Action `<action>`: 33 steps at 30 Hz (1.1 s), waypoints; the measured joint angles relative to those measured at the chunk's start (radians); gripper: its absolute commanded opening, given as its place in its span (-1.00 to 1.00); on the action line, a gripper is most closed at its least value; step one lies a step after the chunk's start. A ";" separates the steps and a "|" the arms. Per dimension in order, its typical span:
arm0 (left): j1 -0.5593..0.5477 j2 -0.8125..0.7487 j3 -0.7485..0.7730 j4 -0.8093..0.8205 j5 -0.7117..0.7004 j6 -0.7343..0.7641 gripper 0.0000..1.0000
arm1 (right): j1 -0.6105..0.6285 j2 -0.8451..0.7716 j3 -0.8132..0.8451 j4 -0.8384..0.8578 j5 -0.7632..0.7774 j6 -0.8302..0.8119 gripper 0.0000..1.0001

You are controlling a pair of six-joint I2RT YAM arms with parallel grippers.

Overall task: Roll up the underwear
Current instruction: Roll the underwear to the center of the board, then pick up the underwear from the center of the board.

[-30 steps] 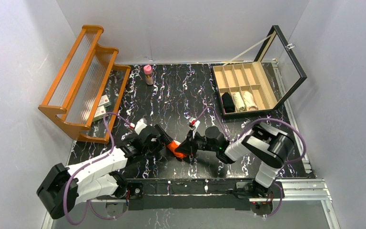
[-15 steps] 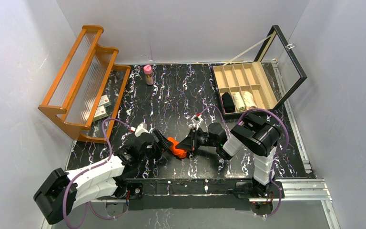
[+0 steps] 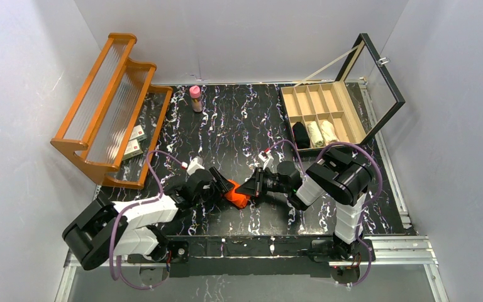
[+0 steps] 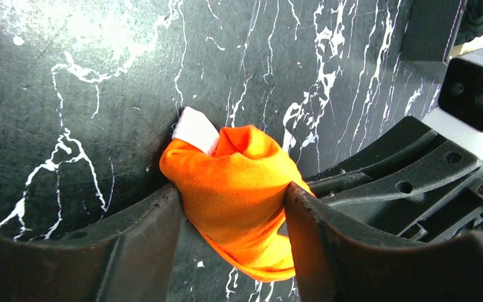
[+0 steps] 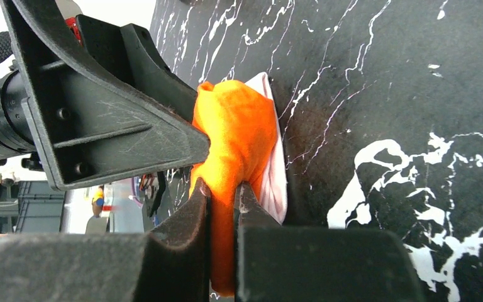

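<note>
The left hand (image 4: pixel 229 194) closes on the orange underwear (image 4: pixel 239 163), the right hand (image 5: pixel 223 189) pinches its fold; opposing pulls could unravel the roll.

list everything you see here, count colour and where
underwear: 1, orange with white trim, table front middle
rolls: 3, one black, two pale, near end of box
box: 1, tan, glass lid open, far right
bottle: 1, pink cap, far middle
rack: 1, orange-brown wood, far left
packets: 2, pale, at rack's foot
table: 1, black marbled
left tool: 1, black, closing on underwear
right tool: 1, black, shut on underwear
</note>
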 measured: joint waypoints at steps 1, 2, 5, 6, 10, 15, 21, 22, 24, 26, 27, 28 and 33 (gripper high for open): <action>0.000 0.014 0.004 0.007 -0.002 -0.001 0.04 | -0.001 -0.003 0.000 -0.008 0.004 0.000 -0.70; 0.000 0.027 0.007 0.014 -0.005 -0.005 0.00 | -0.001 -0.007 0.001 -0.017 0.008 0.000 -0.66; 0.000 0.062 0.012 0.038 -0.013 -0.016 -0.17 | -0.004 -0.025 0.008 -0.060 0.018 -0.006 -0.48; 0.000 0.074 0.013 0.046 -0.016 -0.018 -0.21 | -0.005 -0.033 0.013 -0.084 0.020 -0.012 -0.40; 0.000 0.114 0.024 0.070 -0.022 -0.024 -0.27 | -0.005 -0.088 0.038 -0.206 0.039 -0.078 -0.21; -0.003 0.145 0.040 0.088 -0.017 -0.025 -0.33 | -0.002 -0.208 0.080 -0.469 0.114 -0.229 0.21; -0.011 0.173 0.068 0.087 -0.004 -0.024 -0.36 | 0.010 -0.354 0.135 -0.777 0.217 -0.433 0.63; -0.012 0.174 0.071 0.085 -0.002 -0.023 -0.37 | 0.013 -0.380 0.142 -0.822 0.235 -0.468 0.64; -0.012 0.177 0.079 0.075 0.000 -0.022 -0.38 | 0.025 -0.423 0.153 -0.892 0.267 -0.529 0.66; -0.014 0.178 0.087 0.061 0.002 -0.021 -0.38 | 0.049 -0.471 0.164 -0.954 0.303 -0.599 0.72; -0.015 0.178 0.089 0.056 0.002 -0.021 -0.38 | 0.060 -0.486 0.168 -0.971 0.313 -0.623 0.75; -0.016 0.178 0.092 0.051 0.002 -0.021 -0.38 | 0.077 -0.507 0.172 -0.993 0.330 -0.659 0.77; -0.016 0.178 0.106 0.021 0.000 -0.018 -0.38 | 0.178 -0.534 0.196 -1.043 0.398 -0.761 0.84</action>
